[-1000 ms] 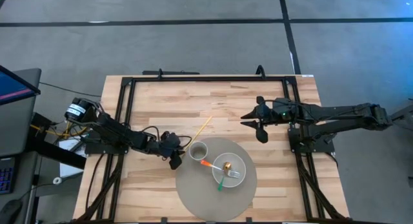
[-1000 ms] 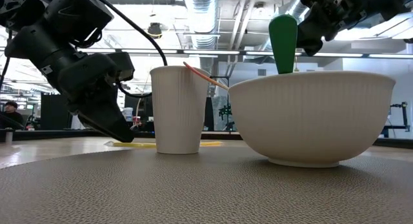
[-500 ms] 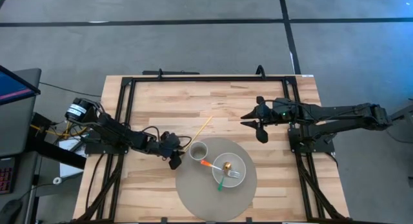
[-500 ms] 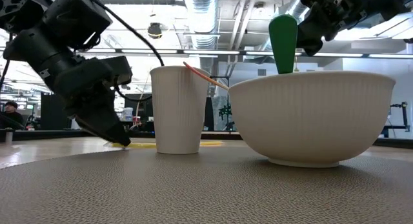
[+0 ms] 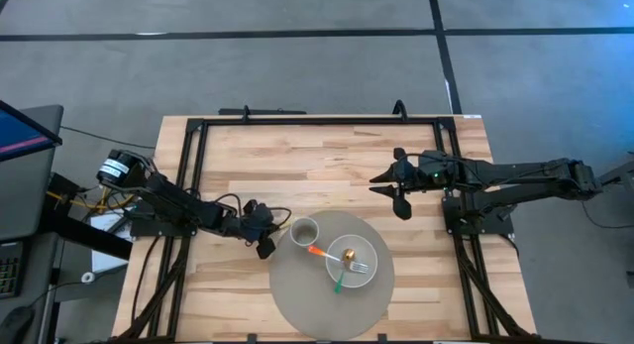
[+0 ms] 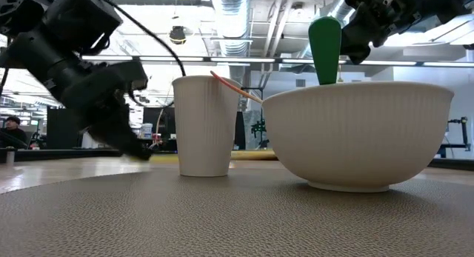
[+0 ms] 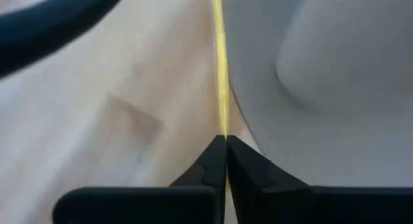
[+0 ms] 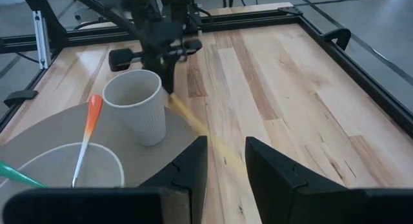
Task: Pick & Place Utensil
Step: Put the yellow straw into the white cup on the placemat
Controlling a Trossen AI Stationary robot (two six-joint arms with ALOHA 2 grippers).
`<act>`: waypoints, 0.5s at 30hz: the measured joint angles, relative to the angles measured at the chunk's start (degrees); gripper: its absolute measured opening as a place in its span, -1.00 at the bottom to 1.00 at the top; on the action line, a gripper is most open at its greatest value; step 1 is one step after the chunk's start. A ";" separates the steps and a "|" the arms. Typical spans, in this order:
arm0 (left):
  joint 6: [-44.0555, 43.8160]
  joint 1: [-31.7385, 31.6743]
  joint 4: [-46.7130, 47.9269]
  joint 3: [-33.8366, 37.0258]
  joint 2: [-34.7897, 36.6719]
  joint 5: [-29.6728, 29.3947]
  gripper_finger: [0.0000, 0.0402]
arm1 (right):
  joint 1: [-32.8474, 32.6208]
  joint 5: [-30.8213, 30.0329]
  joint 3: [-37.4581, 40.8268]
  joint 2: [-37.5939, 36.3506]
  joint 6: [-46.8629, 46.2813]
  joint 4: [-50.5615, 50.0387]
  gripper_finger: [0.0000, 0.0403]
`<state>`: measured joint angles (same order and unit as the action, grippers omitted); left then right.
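Yellow thin stick utensil is being pinched at one end by the left pincer, fingers closed on it, low over the wooden desk just beside the white ribbed paper cup. Judged: grasp is being completed; lifting and placing are being left outstanding. An orange-handled utensil and a green-handled spoon are already being held in the white ribbed bowl on the round grey mat. The cup is standing close against the pinched stick, obstructing a direct sweep. The right pincer, fingers apart and empty, is being kept well apart.
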<state>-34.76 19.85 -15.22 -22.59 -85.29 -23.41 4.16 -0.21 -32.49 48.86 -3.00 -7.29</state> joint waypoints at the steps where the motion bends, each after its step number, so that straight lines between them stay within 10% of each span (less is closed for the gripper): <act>1: 0.03 -0.05 -0.05 -0.02 0.94 -1.60 -0.96 | -0.02 0.00 0.00 0.00 0.00 0.02 -0.51; 15: 16.00 0.01 0.17 -0.07 24.99 -15.59 -0.96 | 0.00 -0.01 0.02 0.31 0.04 1.15 -0.51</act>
<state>-18.76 19.86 -15.05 -22.65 -60.30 -39.00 4.16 -0.22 -32.47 49.17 -2.96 -6.14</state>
